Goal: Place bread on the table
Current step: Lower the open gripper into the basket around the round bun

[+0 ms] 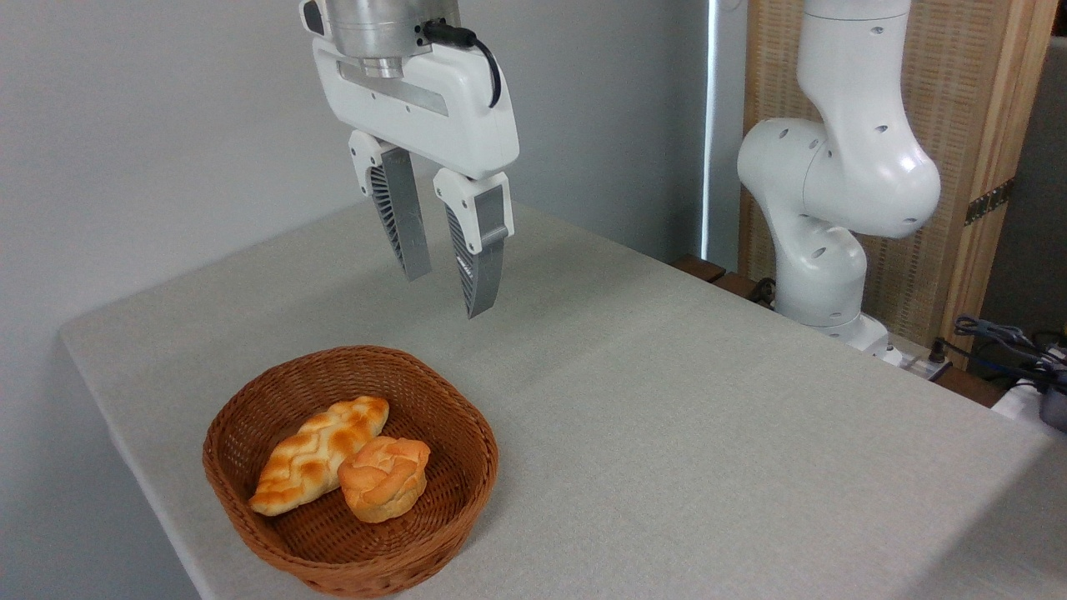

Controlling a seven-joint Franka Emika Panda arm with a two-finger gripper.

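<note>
Pincer (446,292) hangs released and empty above the counter (667,400). The bun (384,479) sits in the basket (467,492), touching the loaf (317,454).

Basket (250,492) sits near table's (667,433) front left corner; rim open from above. Inside, bread (383,477) touches braided loaf (317,454) on its left; basket wall close on its right and front. Gripper (448,292) hangs above and behind the basket, fingers apart, air below it unobstructed. Wide bare cloth to the right. Arm base (821,275) stands beyond the table's far right edge.
</note>
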